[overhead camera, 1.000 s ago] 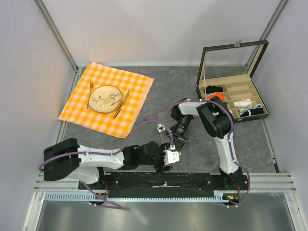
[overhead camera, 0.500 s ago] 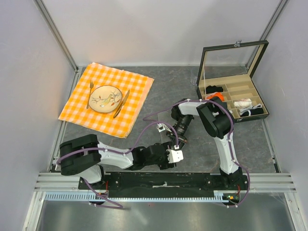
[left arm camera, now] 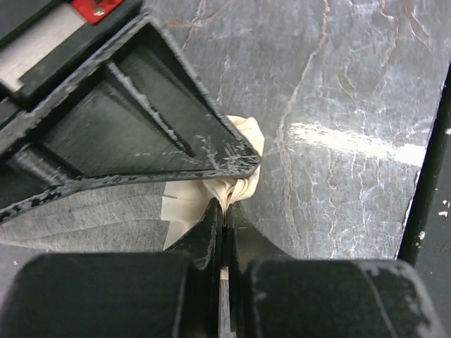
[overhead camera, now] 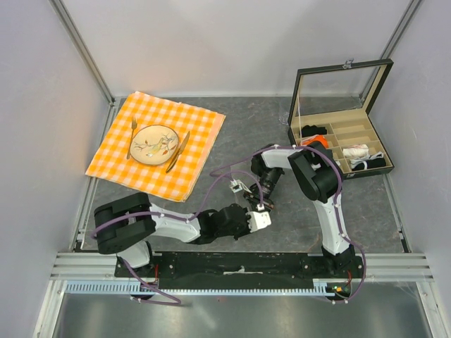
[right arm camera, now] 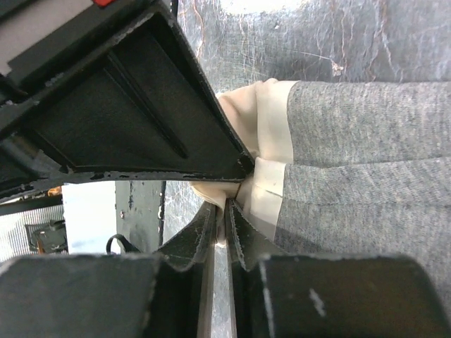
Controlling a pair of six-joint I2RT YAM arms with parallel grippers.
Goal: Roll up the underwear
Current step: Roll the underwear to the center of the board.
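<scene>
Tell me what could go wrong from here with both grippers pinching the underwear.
Left gripper and right gripper each pinch only the bunched cream strip of the underwear; it may slip out. In the top view the grippers sit close together, so they could collide while rolling.

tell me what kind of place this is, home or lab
Most likely a lab robot test cell, not a home: a left arm and right arm bolted to a rail at the table edge, bare white panels in metal framing, and staged props like the checked cloth and compartment box.
</scene>
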